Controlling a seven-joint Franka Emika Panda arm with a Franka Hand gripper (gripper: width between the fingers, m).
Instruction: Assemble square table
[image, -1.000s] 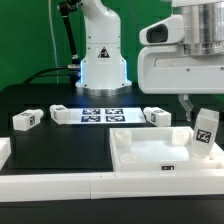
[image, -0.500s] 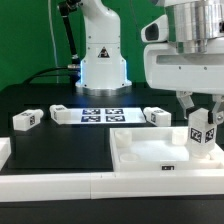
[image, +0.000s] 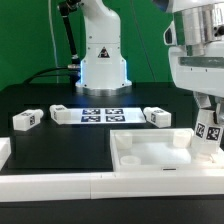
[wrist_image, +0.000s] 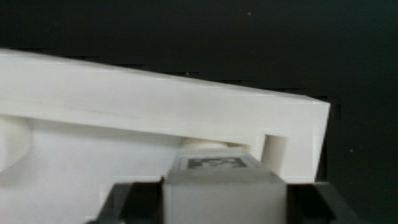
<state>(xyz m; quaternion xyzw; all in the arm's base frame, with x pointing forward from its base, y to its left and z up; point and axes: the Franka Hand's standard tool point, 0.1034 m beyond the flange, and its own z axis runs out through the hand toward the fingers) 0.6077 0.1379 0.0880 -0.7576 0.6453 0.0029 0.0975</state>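
The square table's top (image: 128, 140), a white tray with a raised rim, lies at the front right of the exterior view. My gripper (image: 208, 118) is shut on one white tagged leg (image: 208, 137), which stands upright at the top's front right corner. From the wrist, the leg (wrist_image: 222, 178) sits between dark fingers (wrist_image: 132, 205), just behind the corner of the top (wrist_image: 160, 95). Whether the leg touches the top I cannot tell. Three more legs lie on the black table: one (image: 27, 120) at the left, one (image: 61, 113) beside the marker board, one (image: 157, 117) behind the top.
The marker board (image: 100, 116) lies flat in front of the robot's white base (image: 102, 62). A long white border bar (image: 50, 186) runs along the front edge, with another white block (image: 4, 150) at the exterior view's left.
My gripper has moved the leg only a little, at about the same height, by the top's front right corner. The leg has stayed about as upright as before.
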